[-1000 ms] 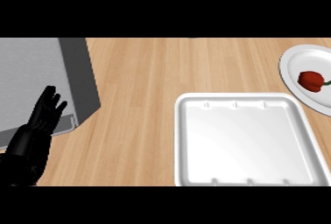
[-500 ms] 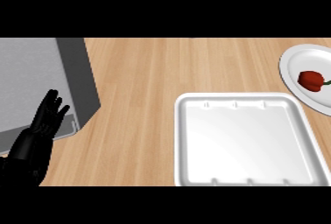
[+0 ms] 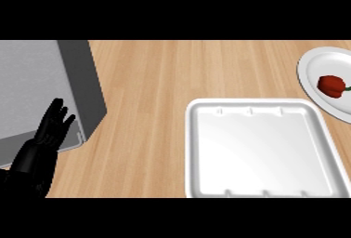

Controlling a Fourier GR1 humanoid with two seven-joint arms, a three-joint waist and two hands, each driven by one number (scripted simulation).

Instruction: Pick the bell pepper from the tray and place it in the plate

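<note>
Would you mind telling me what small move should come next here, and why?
Probably none beyond keeping the arms back: the bell pepper already lies on the plate, the tray holds nothing, and the left hand rests open at the lower left. The right hand is out of view.

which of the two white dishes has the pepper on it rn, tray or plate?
The round plate at the right edge; the red bell pepper lies on it. The rectangular tray nearer the middle holds nothing.
</note>
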